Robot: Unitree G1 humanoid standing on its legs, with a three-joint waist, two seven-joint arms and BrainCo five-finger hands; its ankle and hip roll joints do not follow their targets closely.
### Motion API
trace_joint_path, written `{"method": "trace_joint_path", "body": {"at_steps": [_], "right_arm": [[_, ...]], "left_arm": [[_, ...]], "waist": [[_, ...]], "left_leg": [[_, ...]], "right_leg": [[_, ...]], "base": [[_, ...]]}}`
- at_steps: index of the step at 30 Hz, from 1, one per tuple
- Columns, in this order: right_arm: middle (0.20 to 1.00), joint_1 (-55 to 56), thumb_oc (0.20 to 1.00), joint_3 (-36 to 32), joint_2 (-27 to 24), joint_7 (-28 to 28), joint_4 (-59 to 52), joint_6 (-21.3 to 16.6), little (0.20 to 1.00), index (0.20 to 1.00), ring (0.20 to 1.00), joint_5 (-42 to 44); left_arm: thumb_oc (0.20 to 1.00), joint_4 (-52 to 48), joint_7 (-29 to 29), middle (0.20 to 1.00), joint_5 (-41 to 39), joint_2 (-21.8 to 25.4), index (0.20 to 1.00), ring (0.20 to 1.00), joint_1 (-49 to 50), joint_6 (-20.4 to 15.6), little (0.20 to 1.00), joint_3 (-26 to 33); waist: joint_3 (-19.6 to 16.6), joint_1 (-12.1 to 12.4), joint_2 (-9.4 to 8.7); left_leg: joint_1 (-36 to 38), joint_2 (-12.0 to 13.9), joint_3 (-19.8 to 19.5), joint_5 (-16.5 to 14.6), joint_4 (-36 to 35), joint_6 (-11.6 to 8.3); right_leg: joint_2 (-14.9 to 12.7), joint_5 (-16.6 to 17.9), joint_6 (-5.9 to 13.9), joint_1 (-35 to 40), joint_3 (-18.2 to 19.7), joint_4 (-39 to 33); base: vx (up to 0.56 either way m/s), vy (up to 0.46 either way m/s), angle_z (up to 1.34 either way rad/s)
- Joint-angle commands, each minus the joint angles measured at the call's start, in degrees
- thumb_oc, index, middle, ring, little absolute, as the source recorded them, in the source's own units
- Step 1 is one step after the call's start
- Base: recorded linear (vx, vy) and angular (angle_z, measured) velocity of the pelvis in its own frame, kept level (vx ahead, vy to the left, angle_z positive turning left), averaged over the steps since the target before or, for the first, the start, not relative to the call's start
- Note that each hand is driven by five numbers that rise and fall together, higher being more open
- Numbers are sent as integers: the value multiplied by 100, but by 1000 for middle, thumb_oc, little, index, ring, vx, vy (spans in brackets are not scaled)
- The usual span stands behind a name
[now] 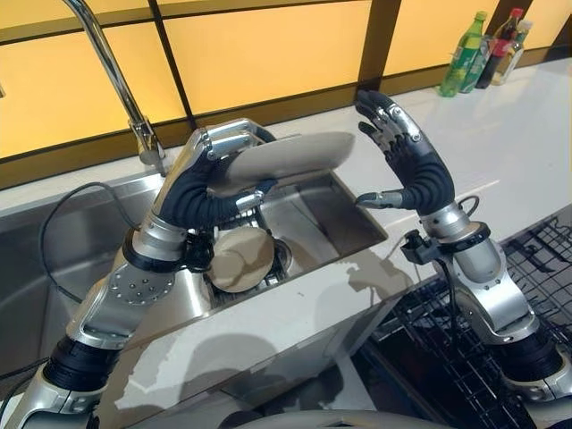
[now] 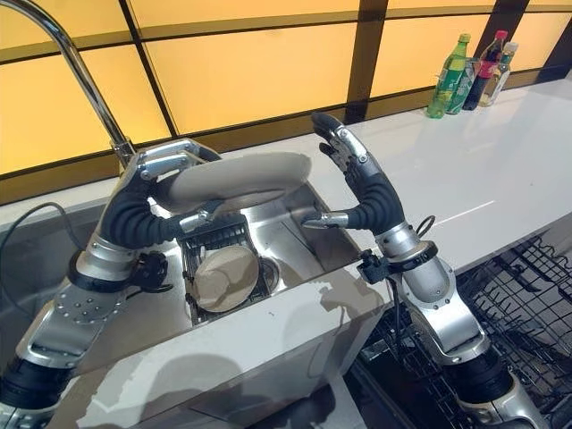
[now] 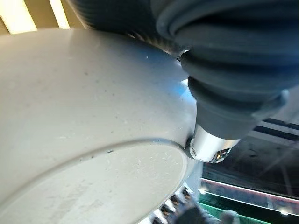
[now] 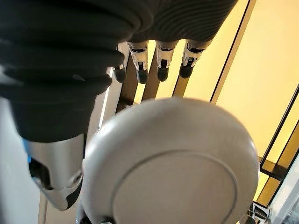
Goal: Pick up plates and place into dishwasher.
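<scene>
Dishwasher rack (image 1: 500,357): nearest you, low on the robot's right; black wire, pulled out, nothing loaded where it shows.

Right hand (image 1: 407,161): above the counter edge (image 1: 357,295), palm turned toward the plate, fingers straight and spread, thumb (image 1: 375,200) out to the side, holding nothing.

Grey plate (image 1: 281,159): raised over the sink (image 1: 335,219), tilted steeply, its long span running left to right. Its free rim points at your right palm, close but apart.

Left hand (image 1: 210,174): curled round the plate's left rim, gripping it.

Second plate (image 1: 239,259): tilted in the sink basket below.

Judgement: the handover depends on that gap; the right hand is nearer the rack.

Faucet (image 1: 112,67), then bottles (image 1: 487,49) at the far counter.
</scene>
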Motion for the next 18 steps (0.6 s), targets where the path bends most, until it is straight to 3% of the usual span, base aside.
{"method": "trace_joint_path", "body": {"at_steps": [1, 9, 18], "right_arm": [[1000, -398, 1000, 150, -286, 220, -490, -83, 1000, 1000, 1000, 73], [1000, -854, 1000, 495, -517, 700, -457, -101, 1000, 1000, 1000, -66], [1000, -1285, 1000, 670, -815, 783, -265, -71, 1000, 1000, 1000, 93]], "left_arm": [[200, 57, -68, 200, -426, 151, 200, 200, -557, -95, 200, -173], [200, 58, -441, 200, -756, 262, 200, 200, -832, -86, 200, -412], [200, 92, -782, 200, -1145, 399, 200, 200, -947, -139, 200, -506]], "waist": [[-535, -35, 78], [-575, -25, 55], [-617, 18, 37]], "left_leg": [[20, -36, -77, -538, -2, 141], [37, -46, -61, -569, 31, 149], [40, -45, -63, -577, 69, 164]], "right_leg": [[99, 175, 122, -655, 25, 344], [78, 193, 127, -623, 39, 306], [49, 185, 114, -590, 21, 319]], "base": [[0, 0, 0], [-1, -16, 0], [7, -3, 0]]}}
